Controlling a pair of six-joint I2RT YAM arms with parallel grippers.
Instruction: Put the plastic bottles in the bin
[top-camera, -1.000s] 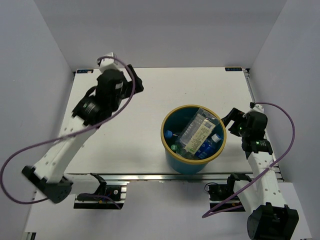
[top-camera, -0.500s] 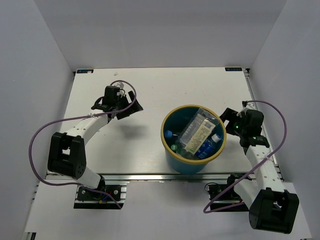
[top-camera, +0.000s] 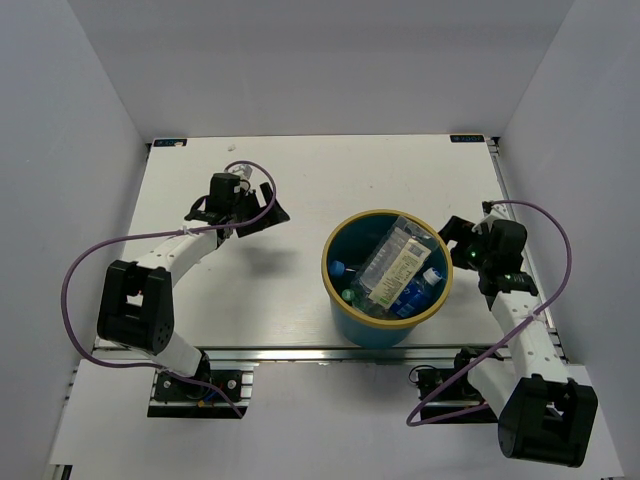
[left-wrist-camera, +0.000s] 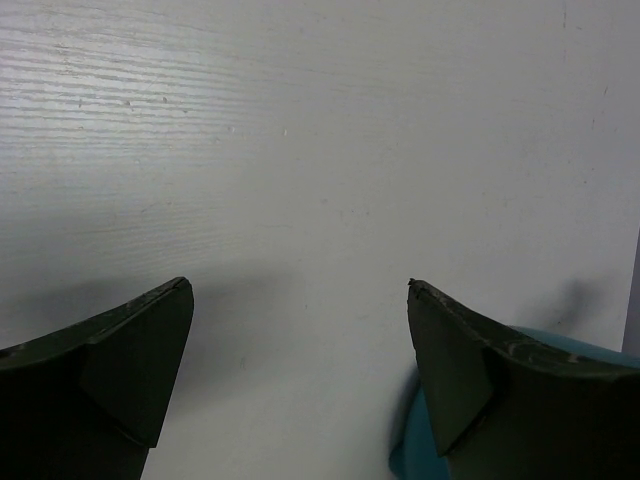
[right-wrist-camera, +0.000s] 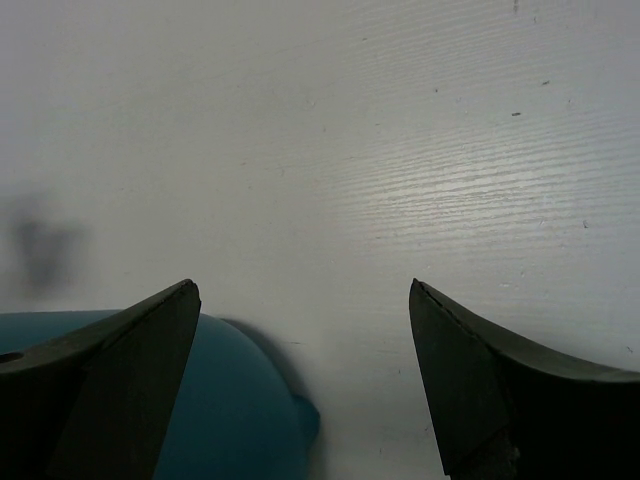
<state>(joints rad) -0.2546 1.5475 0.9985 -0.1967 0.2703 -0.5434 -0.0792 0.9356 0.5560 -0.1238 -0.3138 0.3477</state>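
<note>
The bottles (top-camera: 395, 262) lie inside the bin (top-camera: 331, 250), left hand (top-camera: 274, 203) and right hand (top-camera: 451, 238) spread empty either side of it.

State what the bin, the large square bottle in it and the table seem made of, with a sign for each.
Bin: probably moulded plastic; smooth teal wall with a tan rim.
Large square bottle: clear plastic, as its body looks see-through; the cream label could be paper or film.
Table: matt white board with fine grain lines in the wrist views, perhaps painted wood or laminate.

Overhead view looks down; wrist views skim table (top-camera: 300, 180), sharing bin (top-camera: 380, 332).
</note>
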